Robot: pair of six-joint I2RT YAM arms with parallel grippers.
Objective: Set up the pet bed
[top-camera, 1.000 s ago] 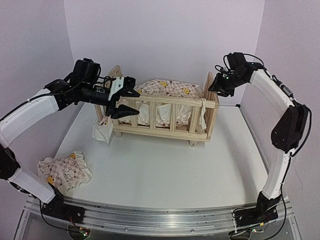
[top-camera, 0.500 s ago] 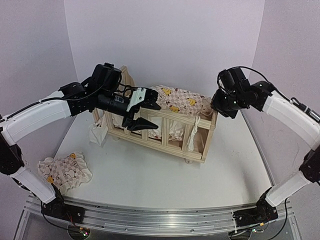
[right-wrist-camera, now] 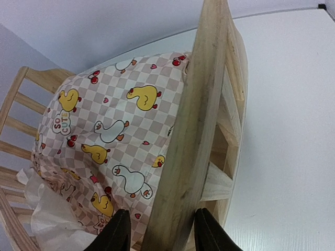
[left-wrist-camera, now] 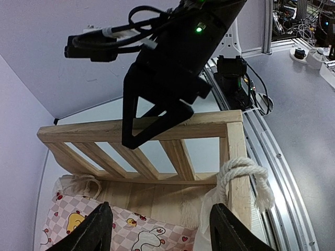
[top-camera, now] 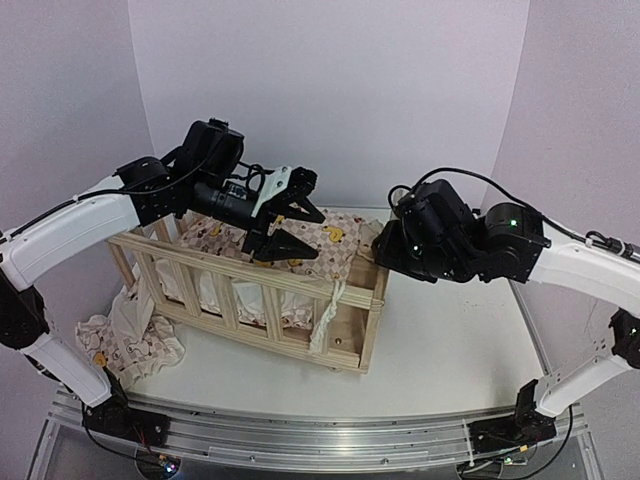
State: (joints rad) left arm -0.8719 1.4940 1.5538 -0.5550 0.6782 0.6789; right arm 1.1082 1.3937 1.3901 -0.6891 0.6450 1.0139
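Note:
The pet bed's pine frame lies slanted across the middle-left of the table. Its checked duck cushion lies inside, also seen as the cushion in the right wrist view. My left gripper hovers open above the cushion, pointing toward the bed's right end rail, and holds nothing. My right gripper is at that end. Its gripper straddles the top rail, with a small gap on the cushion side. A rope tie is knotted on the corner post.
A second small checked cushion lies on the table at the front left, partly behind the bed's corner. White cloth hangs off that corner and a tie string hangs over the front rail. Walls close in the back and both sides.
The bed has slid from the back toward the front left and turned. My right arm came forward and left with its end rail, and its jaws widened. My left gripper stayed open above the cushion.

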